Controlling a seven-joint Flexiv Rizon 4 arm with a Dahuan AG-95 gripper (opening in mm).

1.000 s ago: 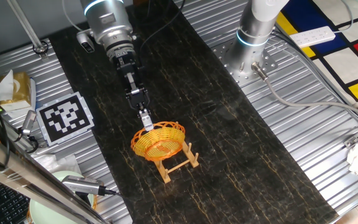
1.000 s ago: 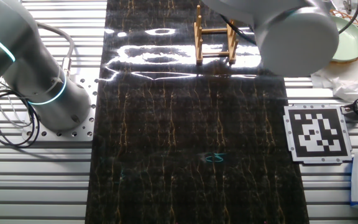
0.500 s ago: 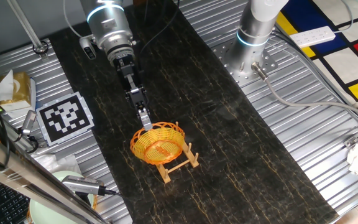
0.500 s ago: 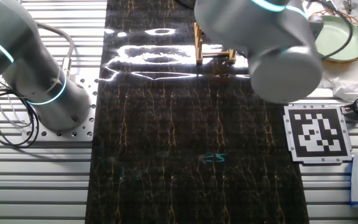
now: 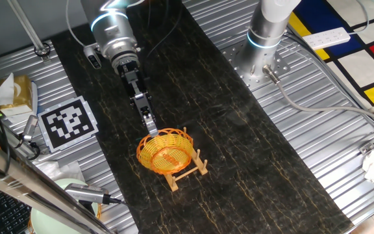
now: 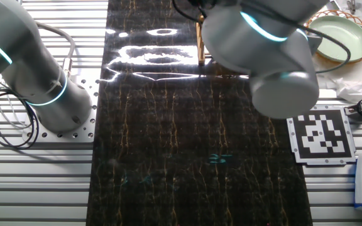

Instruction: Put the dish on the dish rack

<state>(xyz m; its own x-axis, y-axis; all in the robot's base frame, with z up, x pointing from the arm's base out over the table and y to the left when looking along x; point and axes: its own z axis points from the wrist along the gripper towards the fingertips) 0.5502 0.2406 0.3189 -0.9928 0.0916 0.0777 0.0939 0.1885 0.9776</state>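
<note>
Orange-yellow woven lattice dish point(image 5: 166, 151), round and shallow, hangs tilted from the gripper above the small light-wood dish rack point(image 5: 186, 169) on the dark marbled table mat point(image 5: 239, 149), its rim leaning up toward the arm. The slim two-finger gripper point(image 5: 150, 127) points nearly level at the dish's upper edge and its tip pinches that rim. From the other fixed view the grey arm body point(image 6: 263, 50) blocks nearly everything, leaving one wooden post of the rack point(image 6: 200, 50) visible, with a pale green plate point(image 6: 339, 37) off to the side.
</note>
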